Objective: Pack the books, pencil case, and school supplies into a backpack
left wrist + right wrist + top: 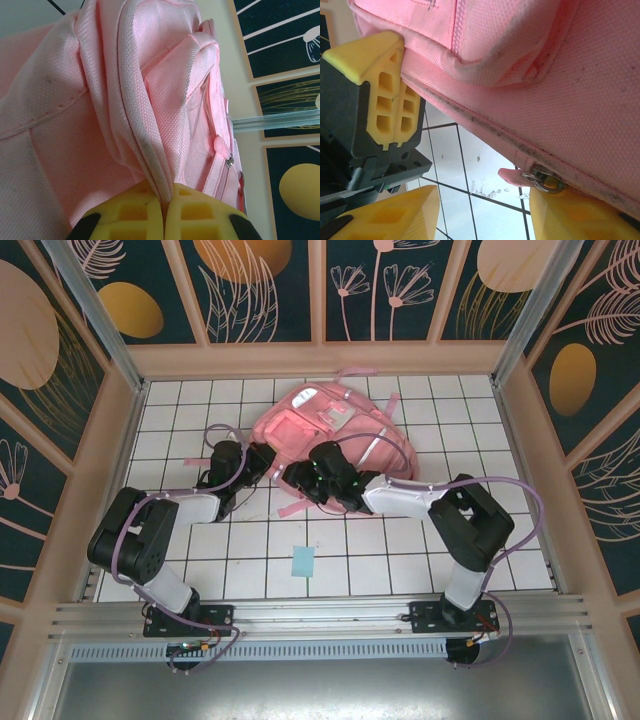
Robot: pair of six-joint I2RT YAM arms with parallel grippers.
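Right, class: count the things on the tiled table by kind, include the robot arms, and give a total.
Pink backpack: 1
Light-blue pad: 1
Robot arms: 2 (left arm, right arm)
Total: 4

In the overhead view we cannot read the fingertips of the left gripper point(288, 475) or the right gripper point(318, 480). The wrist bodies cover them, along with the near edge of the backpack point(330, 425). The light-blue pad point(303, 561) is too small there to show surface detail.

In the left wrist view the bottom edge cuts off the yellow pads point(145, 215). The pinched fabric fold is lost from sight between them, and the backpack runs past the left and top edges.

In the right wrist view the bottom edge cuts both right-gripper fingers point(395, 215). The metal ring point(544, 180) sits just against one finger; we cannot tell whether they touch.
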